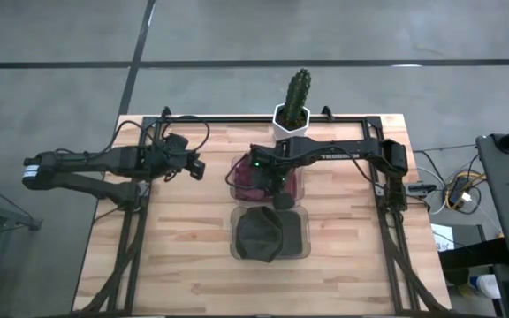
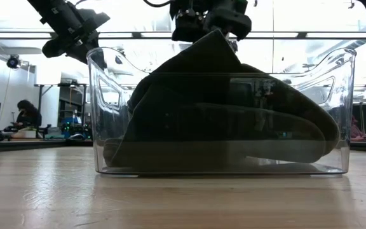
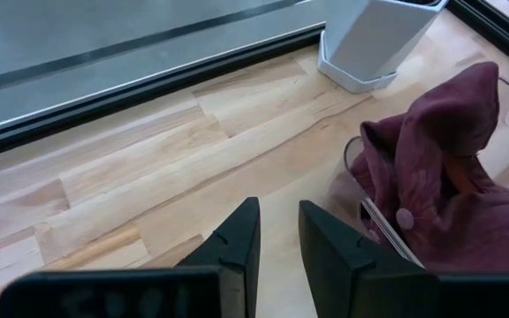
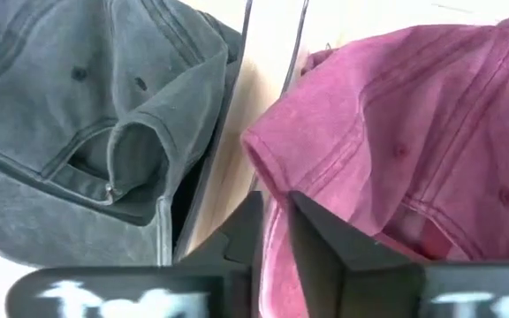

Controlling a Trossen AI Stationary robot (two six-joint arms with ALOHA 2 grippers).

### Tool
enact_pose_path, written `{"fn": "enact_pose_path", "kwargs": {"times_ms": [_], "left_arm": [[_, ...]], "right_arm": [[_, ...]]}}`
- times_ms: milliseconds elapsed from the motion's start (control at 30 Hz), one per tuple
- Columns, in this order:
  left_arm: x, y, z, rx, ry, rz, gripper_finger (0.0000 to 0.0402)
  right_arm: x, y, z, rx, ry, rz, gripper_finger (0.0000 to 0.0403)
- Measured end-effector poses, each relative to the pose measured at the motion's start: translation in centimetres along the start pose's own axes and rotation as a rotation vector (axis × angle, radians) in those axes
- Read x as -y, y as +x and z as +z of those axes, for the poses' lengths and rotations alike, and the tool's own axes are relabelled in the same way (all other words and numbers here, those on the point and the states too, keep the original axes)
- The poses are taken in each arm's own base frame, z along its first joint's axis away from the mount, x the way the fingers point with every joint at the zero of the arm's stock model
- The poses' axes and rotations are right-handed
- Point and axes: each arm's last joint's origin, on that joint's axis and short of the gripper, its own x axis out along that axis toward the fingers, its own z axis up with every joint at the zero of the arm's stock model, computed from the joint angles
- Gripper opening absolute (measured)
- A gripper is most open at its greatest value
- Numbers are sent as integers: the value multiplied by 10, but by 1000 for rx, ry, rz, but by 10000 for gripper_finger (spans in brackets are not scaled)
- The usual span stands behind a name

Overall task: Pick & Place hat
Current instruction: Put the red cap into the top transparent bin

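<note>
High view shows a wooden bench (image 1: 184, 265) with two clear bins in its middle, one behind the other. The front bin (image 1: 300, 238) holds a dark grey hat (image 1: 259, 234). The rear bin (image 1: 235, 177) holds a maroon hat (image 1: 247, 181).

The right gripper (image 1: 281, 190) reaches in from the right side of the bench and sits over the rear bin, at the edge nearest the front bin. In the right wrist view, its fingers (image 4: 321, 238) stand close together with only a thin slit between them, just at the folded edge of the maroon hat (image 4: 414, 132); whether that edge is caught between them cannot be told. The dark grey hat (image 4: 78, 115) lies beside it, across the two bin walls.

The left gripper (image 1: 197, 168) hangs above the bench to the left of the rear bin, apart from it. In the left wrist view its fingers (image 3: 237, 243) stand a narrow gap apart with nothing between them, and the maroon hat (image 3: 449, 159) shows beyond them, bunched up in its bin.

Low view has the dark grey hat (image 2: 221, 121) filling the front bin (image 2: 345, 95), its peak rising above the rim.

A cactus in a white pot (image 1: 292, 119) stands at the far edge of the bench, behind the rear bin.
</note>
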Motion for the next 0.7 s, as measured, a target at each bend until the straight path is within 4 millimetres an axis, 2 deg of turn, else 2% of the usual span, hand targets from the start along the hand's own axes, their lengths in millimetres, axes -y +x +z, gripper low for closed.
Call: {"fn": "enact_pose_path", "kwargs": {"times_ms": [233, 333, 433, 533, 600, 700], "left_arm": [[0, 0, 0, 0, 17, 0, 74], [0, 0, 0, 0, 17, 0, 74], [0, 0, 0, 0, 18, 0, 74], [0, 0, 0, 4, 18, 4, 74], [0, 0, 0, 9, 18, 10, 74], [0, 0, 0, 16, 18, 17, 74]], "right_arm": [[-2, 1, -3, -32, 11, 11, 124], [-3, -6, -3, -47, 27, -13, 142], [-6, -23, 0, -20, 4, -103, 143], [-7, -38, 6, 32, -40, -285, 131], [-3, -41, 11, 65, -72, -380, 119], [11, -37, 18, 135, -81, -422, 100]]}}
